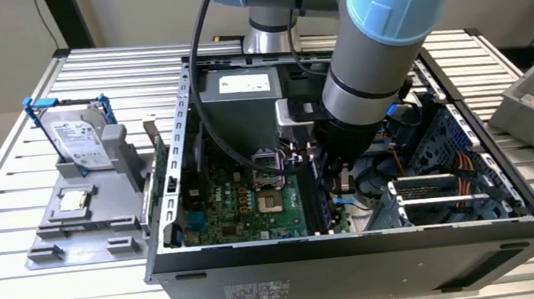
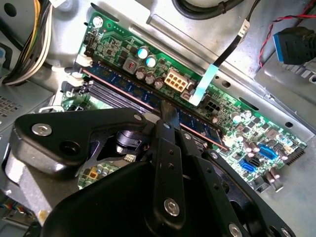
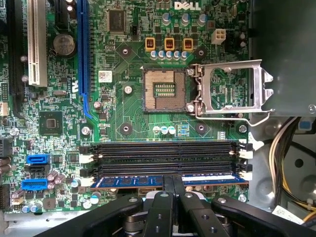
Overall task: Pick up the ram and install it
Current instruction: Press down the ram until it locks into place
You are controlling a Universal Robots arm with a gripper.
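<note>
Item: open computer case (image 1: 355,247) lying on its side on a slatted metal table (image 1: 25,290), its motherboard (image 3: 123,108) facing up so the arm can come at it from above. The robot arm (image 1: 376,58) reaches down into the case beside the board. Gripper (image 3: 173,185): fingers drawn close together, tips meeting over the top edge of the ram (image 3: 148,181); judged to be closed on the ram or pressing it, though the contact itself is hidden by the fingers. The ram, a long blue-green stick, stands on edge in the memory slot nearest the gripper, running the slot's full length; in the second wrist view the ram (image 2: 128,86) lies along its slot with the finger (image 2: 169,116) at about its middle, a sensible place to push evenly. Neighbouring memory slots (image 3: 163,148): vacant, white end latches showing. Processor socket (image 3: 163,91): bare, its metal clamp frame swung open. Beside the case, on the exterior view's left, a grey parts stand (image 1: 87,211) holds a hard drive (image 1: 80,142) upright and a small square chip (image 1: 73,201) lying flat.
</note>
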